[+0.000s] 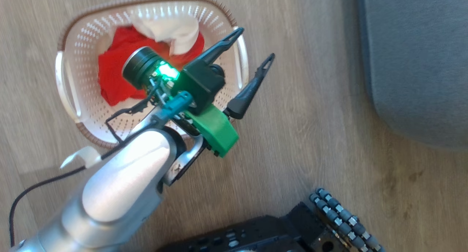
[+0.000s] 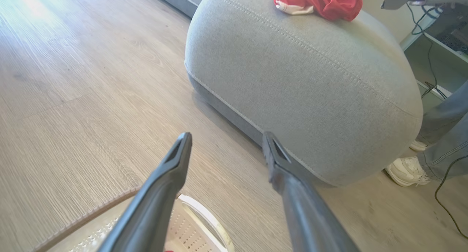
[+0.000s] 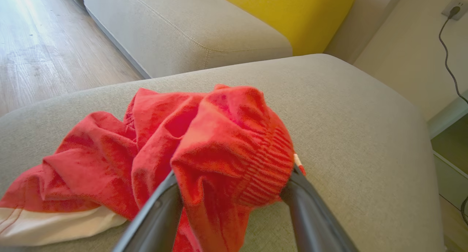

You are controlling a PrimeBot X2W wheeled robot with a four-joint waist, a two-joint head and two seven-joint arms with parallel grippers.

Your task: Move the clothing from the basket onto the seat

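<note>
**Red fabric split between basket and seat**

Red clothing (image 3: 204, 149) bunches between my right gripper (image 3: 234, 193) fingers, resting on the grey seat (image 3: 365, 135), probably for release. My left gripper (image 1: 252, 47) hangs wide and empty over the basket (image 1: 73, 43), ready for the remaining garments (image 1: 113, 72) inside.

White perforated plastic basket with brown woven-look rim (image 1: 73, 43): one.
Red fabric garment heaps: two, in basket (image 1: 113, 72), on seat (image 3: 204, 142).
Grey fabric-upholstered cushion seat (image 2: 310, 87): one.
</note>
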